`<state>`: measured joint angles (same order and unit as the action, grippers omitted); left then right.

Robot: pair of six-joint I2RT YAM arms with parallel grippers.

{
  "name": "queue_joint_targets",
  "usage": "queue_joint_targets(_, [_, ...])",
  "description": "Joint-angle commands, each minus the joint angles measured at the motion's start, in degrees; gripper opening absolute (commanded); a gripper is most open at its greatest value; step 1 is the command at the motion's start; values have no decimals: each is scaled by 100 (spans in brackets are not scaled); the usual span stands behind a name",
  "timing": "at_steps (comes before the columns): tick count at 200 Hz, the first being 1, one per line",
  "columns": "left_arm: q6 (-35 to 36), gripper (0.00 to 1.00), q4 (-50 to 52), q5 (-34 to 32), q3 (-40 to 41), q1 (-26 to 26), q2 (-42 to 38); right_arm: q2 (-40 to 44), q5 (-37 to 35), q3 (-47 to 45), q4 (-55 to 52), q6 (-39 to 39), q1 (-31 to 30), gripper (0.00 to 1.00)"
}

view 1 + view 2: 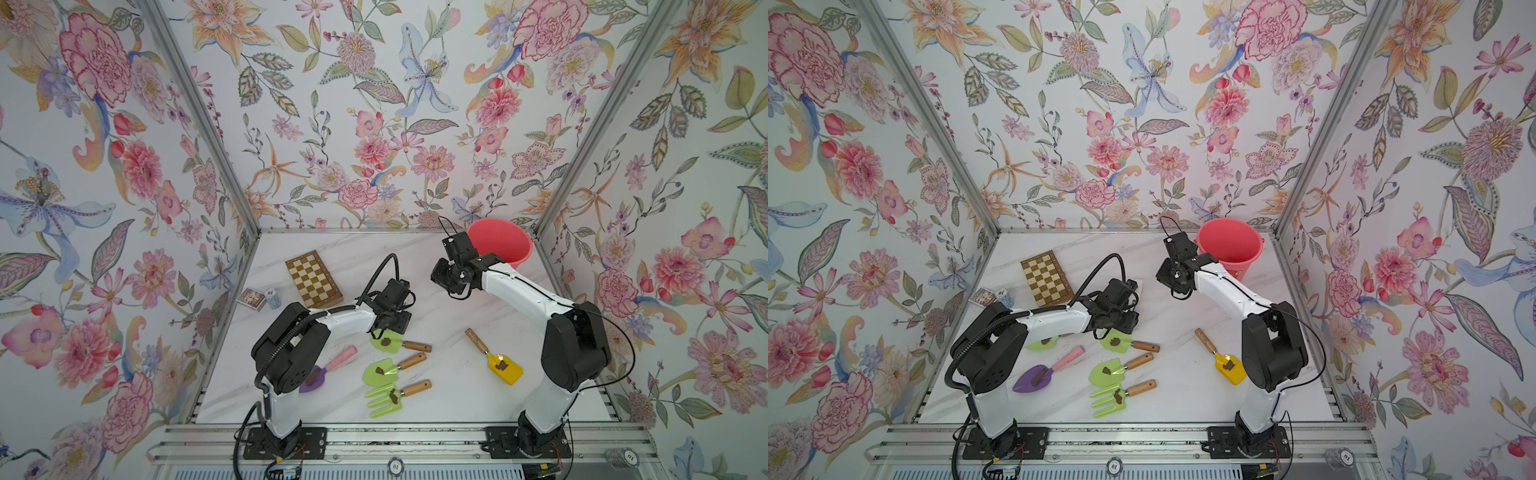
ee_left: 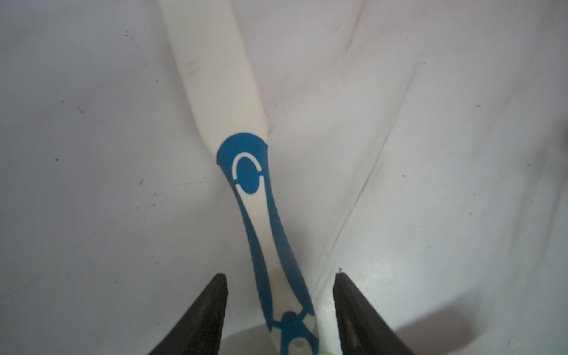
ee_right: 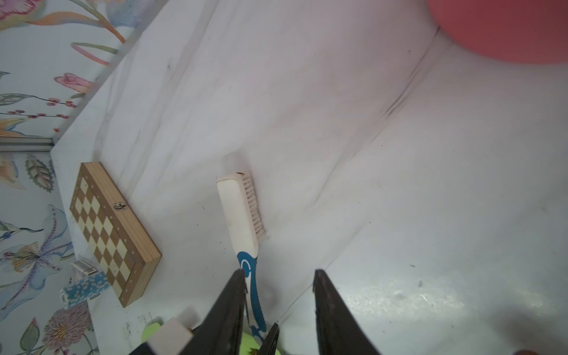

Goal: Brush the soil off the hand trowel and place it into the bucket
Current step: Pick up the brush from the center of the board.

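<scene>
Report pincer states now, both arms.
Left pincer: open, straddling the brush handle without gripping it.
Right pincer: open, empty.

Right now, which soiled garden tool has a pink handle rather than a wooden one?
The purple pointed trowel; the yellow trowel and three green tools show wooden handles.

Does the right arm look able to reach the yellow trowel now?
Probably yes. The yellow trowel lies alone on bare table beside the right arm, with nothing over it or against it. That arm's fingers are open and empty, raised near the bucket.
</scene>
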<state>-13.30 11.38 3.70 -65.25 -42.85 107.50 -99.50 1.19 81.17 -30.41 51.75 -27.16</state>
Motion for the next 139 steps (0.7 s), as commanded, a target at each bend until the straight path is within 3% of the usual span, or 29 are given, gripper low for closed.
queue_joint_targets(1, [257,64,160,29,-173,61,35,405,-129,-293,62,-146,44,41])
queue_joint_targets(27, [321,67,358,-120,-540,123,177,859,-285,-566,63,-111,100,43])
queue_joint_targets(53, [205,63,631,-180,-1057,194,510,1307,-435,-928,62,16,188,44])
queue_joint_targets(97, [-461,52,1701,-537,-2182,202,1147,2058,-597,-1614,18,239,376,45])
queue_joint_targets(139, [-999,49,2104,-695,-2425,206,1335,2639,-833,-2021,-192,266,481,50])
